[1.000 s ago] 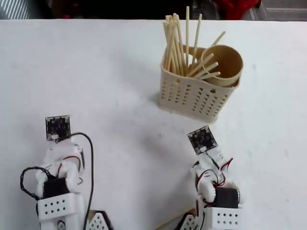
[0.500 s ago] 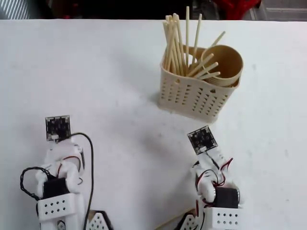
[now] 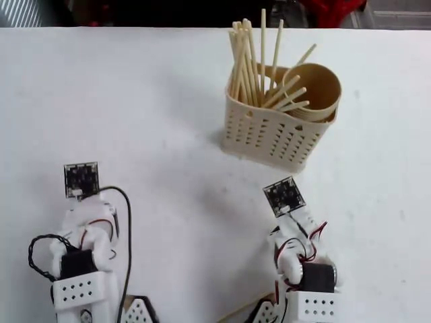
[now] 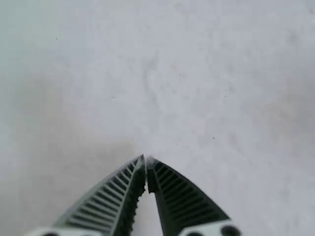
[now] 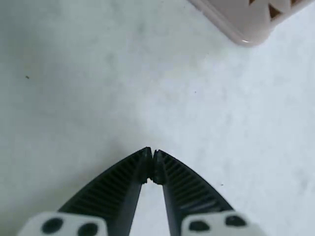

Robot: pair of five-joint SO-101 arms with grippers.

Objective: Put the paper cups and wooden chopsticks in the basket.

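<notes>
A cream perforated basket (image 3: 269, 134) stands at the back right of the white table. Several wooden chopsticks (image 3: 246, 64) stand upright in its left half, and stacked tan paper cups (image 3: 313, 91) lie tilted in its right half. Both arms sit folded at the near edge. My left gripper (image 4: 145, 160) is shut, with nothing held, over bare table. My right gripper (image 5: 151, 153) is also shut and holds nothing; a corner of the basket (image 5: 246, 19) lies a short way beyond its tips.
A thin wooden stick (image 3: 246, 309) lies at the near edge beside the right arm's base. A black cable (image 3: 124, 229) loops by the left arm. Dark and red clutter lies beyond the table's far edge.
</notes>
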